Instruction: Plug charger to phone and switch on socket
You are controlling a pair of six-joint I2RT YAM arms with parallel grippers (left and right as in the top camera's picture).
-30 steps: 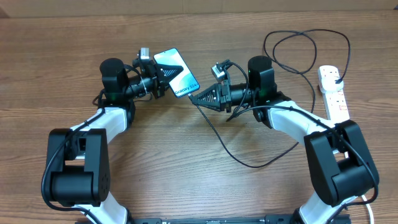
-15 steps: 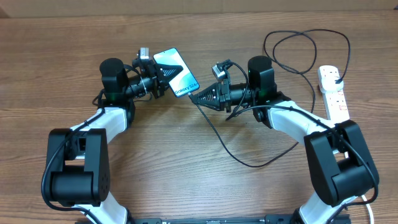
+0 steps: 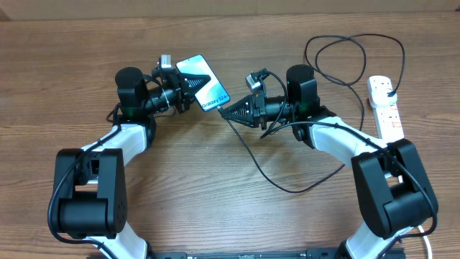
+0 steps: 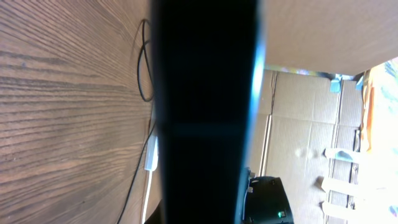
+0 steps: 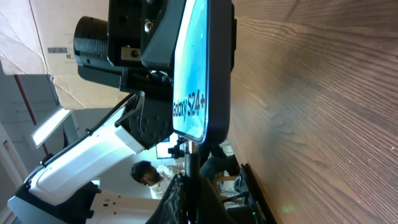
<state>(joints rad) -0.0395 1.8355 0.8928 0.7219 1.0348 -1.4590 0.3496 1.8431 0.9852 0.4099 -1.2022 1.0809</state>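
The phone (image 3: 204,83), teal screen up and tilted, is lifted off the table with my left gripper (image 3: 187,91) shut on its left long side. It shows as a dark band down the middle of the left wrist view (image 4: 205,112). My right gripper (image 3: 224,112) is shut on the charger's connector tip (image 5: 190,157), which meets the phone's (image 5: 200,68) lower edge by the white text. Whether the tip sits inside the port I cannot tell. The charger's black cable (image 3: 277,185) loops over the table to a black plug (image 3: 389,88) in the white socket (image 3: 386,111) at the far right.
The black cable makes a large loop (image 3: 352,43) behind the right arm and a slack curve in front of it. The socket's thick white cord runs off toward the front right. Cardboard boxes (image 4: 311,124) stand beyond the table.
My right gripper has barely moved, with the connector tip still at the phone's lower edge. The left arm and phone have barely moved.
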